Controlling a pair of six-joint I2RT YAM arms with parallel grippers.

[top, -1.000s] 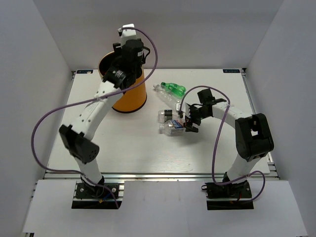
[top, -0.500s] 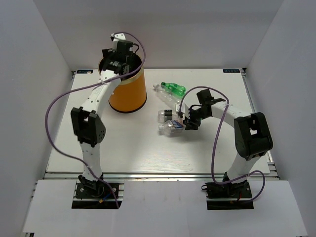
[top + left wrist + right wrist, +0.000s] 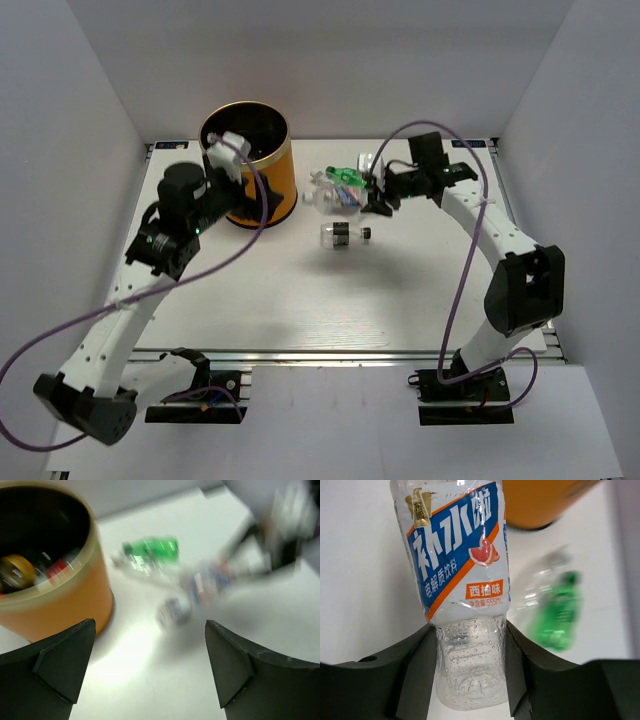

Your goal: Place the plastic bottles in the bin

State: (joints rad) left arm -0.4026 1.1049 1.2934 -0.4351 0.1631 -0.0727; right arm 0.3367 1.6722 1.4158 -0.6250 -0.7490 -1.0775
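My right gripper is shut on the base of a clear plastic bottle with a blue-white label, held above the table right of the bin. The orange bin stands at the back left with several bottles inside it. A green bottle lies beside a clear one behind the held bottle. Another clear bottle with a black cap lies on the table. My left gripper hangs open with nothing in it, at the bin's near-left side.
White walls close in the table on the left, back and right. The left arm's purple cable loops in front of the bin. The right arm arches over the table's right side.
The left gripper has opened and drawn back from over the bin toward the near left. The right gripper has shut on the blue-white bottle and lifted it back toward the bin.
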